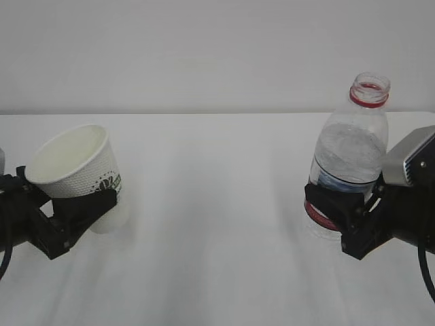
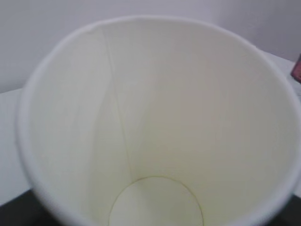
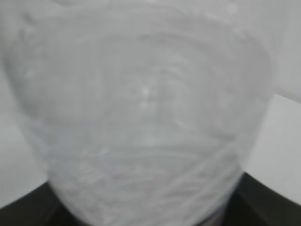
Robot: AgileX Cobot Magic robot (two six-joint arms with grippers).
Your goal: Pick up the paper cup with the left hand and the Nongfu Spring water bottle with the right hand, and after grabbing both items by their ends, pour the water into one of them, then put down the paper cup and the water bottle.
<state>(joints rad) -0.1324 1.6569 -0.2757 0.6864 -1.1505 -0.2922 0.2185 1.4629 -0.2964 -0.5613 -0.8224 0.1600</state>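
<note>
So on the left side of the exterior view, the left hand (image 1: 80, 204), a black robot gripper, has its fingers (image 1: 95, 202) clamped around the lower part of the small white tapered paper cup (image 1: 76, 163) with the rolled rim and the green-black print near its base. The cup is tilted, mouth leaning up and to the left, and it looks lifted off the white worktop (image 1: 217, 238), with a soft shadow under it. From the left wrist view you're looking straight down into the cup (image 2: 155, 127): pale cream inside, a seam running down the wall, round bottom visible, and I can't make out any liquid in it.

Over on the right, the right hand (image 1: 343, 207), the matching black gripper with a grey metal plate housing (image 1: 413, 159), has its fingers (image 1: 333, 202) wrapped around the tall clear ribbed plastic Nongfu Spring water bottle (image 1: 350, 146) low on its body, right over the label area with the red band. The bottle stands pretty much upright, no cap on, open mouth and red neck ring (image 1: 369, 96) at the top. The right wrist view is just a blurry close-up of the clear bottle (image 3: 141, 117) filling the frame, so the water level is impossible to read there.

Cup and bottle are well apart, bare worktop between them
</note>
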